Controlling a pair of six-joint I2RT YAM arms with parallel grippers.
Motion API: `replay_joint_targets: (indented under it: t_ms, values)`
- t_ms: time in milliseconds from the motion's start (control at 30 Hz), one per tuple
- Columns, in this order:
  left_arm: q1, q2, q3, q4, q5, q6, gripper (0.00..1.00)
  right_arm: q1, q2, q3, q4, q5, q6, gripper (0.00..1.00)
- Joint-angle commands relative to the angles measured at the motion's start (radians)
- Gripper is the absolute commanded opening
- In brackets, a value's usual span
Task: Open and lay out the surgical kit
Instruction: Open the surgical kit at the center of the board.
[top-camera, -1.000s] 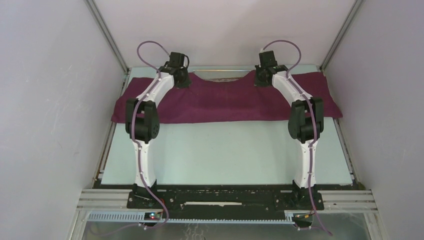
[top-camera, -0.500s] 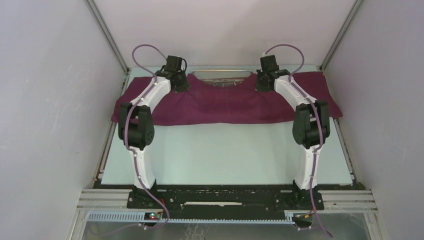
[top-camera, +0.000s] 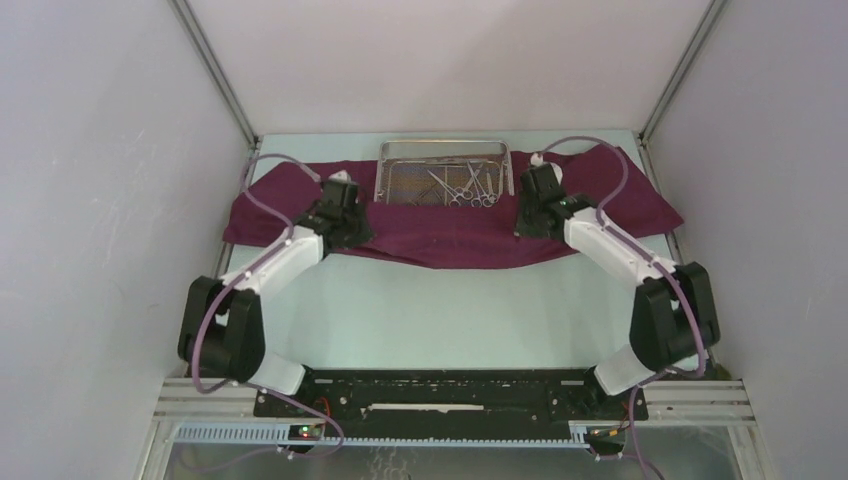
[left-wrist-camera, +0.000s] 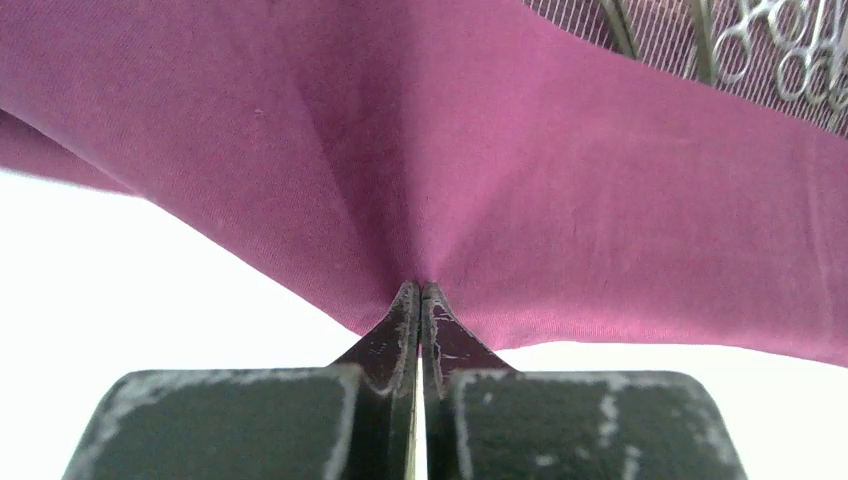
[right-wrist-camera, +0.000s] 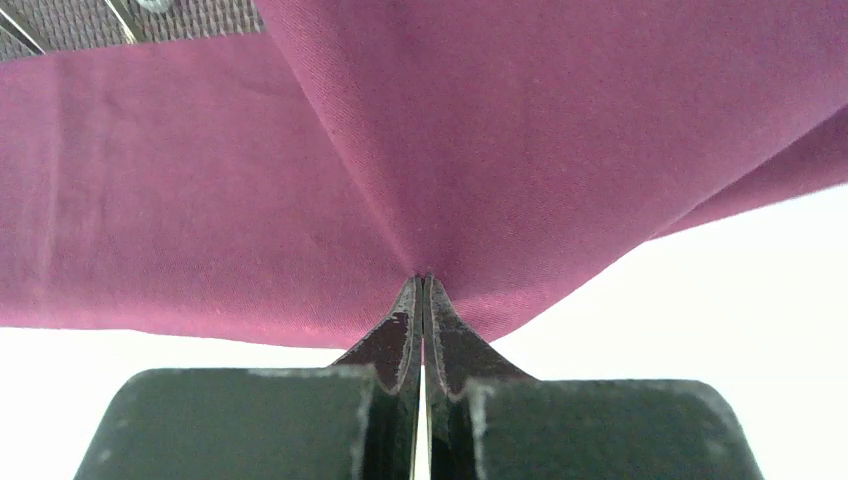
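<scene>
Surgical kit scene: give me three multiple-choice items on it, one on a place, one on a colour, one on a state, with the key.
1. Where is the wire-mesh tray?
A. Near edge, between the arm bases
B. Far middle of the table
C. Near left corner

2. What colour is the cloth?
A. Green
B. White
C. Maroon-purple

3. What state is the left hand in?
A. Shut on the cloth
B. Open above the tray
C. Shut on a pair of scissors

Key:
1 B: the top view shows the tray at the far middle, with the instruments inside.
2 C: all three views show maroon-purple fabric.
3 A: the left wrist view shows the fingers pressed together with cloth pinched at their tips. The right hand grips it likewise.
</scene>
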Motion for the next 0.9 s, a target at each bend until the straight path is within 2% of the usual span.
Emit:
replay_joint_targets:
  t_ms: [0, 300, 500, 567, 800, 867]
  values:
    - [-0.061, -0.157, -0.197, 0.057, -0.050, -0.122, 0.00, 0.043, -0.159, -0.154, -0.036, 0.045, 0.120, 0.00]
    - [-0.138, -0.386, -0.523, 0.086, -0.084, -0.320, 0.00, 0.111, -0.372, -0.447, -0.055, 0.002, 0.256, 0.00]
    - [-0.142, -0.476, -0.601, 0.053, -0.086, -0.363, 0.00, 0.134, -0.429, -0.536, -0.059, -0.023, 0.315, 0.00]
    - [-0.143, -0.493, -0.612, 0.043, -0.080, -0.367, 0.04, 0.142, -0.448, -0.553, -0.073, -0.013, 0.330, 0.01]
    - [-0.153, -0.562, -0.636, -0.005, -0.087, -0.399, 0.08, 0.147, -0.510, -0.580, -0.126, 0.007, 0.335, 0.13]
    - [-0.153, -0.589, -0.645, -0.018, -0.082, -0.408, 0.11, 0.149, -0.530, -0.578, -0.138, 0.005, 0.328, 0.22]
